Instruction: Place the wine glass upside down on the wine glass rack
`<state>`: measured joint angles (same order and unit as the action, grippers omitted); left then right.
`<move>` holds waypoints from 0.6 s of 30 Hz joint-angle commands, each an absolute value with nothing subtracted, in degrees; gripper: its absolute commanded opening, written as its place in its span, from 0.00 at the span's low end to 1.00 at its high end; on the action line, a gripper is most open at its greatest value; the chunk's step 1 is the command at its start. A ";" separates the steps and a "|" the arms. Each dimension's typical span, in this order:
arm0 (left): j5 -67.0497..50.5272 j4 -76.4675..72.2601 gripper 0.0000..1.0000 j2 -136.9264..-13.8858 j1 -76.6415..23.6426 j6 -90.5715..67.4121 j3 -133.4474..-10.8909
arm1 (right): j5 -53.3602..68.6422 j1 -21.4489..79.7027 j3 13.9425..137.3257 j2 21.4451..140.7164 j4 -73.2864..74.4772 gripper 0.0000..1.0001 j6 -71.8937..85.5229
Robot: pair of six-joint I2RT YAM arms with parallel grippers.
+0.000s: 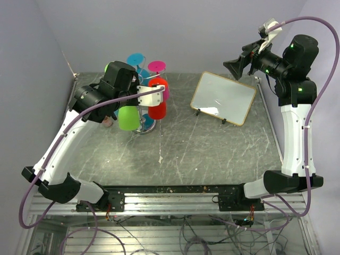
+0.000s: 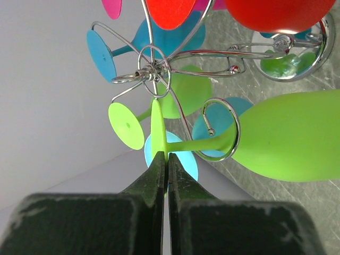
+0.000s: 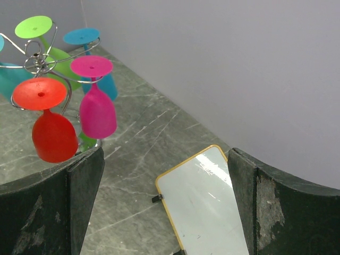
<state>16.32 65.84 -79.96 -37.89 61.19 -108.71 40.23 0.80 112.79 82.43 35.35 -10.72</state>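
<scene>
At the left rear of the desk [image 1: 212, 154], the green wine glass [image 2: 287, 138] has its stem inside a curl of the wine glass rack [image 2: 154, 69] (left tool [image 2: 164, 159] pinching its foot); the right tool [image 3: 166, 159] gapes empty, well apart.

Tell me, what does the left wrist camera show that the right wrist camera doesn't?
Only left wrist: the left gripper shut on the foot of a green glass, its stem inside a curled hook. Only right wrist: the open right gripper and a framed board. Both: the rack, with a red glass and a pink glass hanging upside down.
</scene>
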 commanded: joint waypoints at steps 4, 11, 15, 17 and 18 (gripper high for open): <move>11.96 68.61 0.07 -78.69 -37.44 63.20 -111.79 | 41.12 0.25 112.24 81.56 34.06 1.00 -10.27; 7.37 69.08 0.07 -78.66 -37.45 63.19 -112.85 | 41.31 0.17 112.02 81.32 33.93 1.00 -10.20; 6.02 68.44 0.07 -78.80 -37.46 63.29 -112.10 | 41.44 0.08 111.97 81.21 33.99 1.00 -10.20; 5.57 67.94 0.07 -78.98 -37.49 63.28 -111.41 | 41.49 0.09 111.89 81.12 33.99 1.00 -10.20; 5.54 67.68 0.07 -79.08 -37.51 63.14 -111.12 | 41.53 0.04 111.89 81.09 34.00 1.00 -10.20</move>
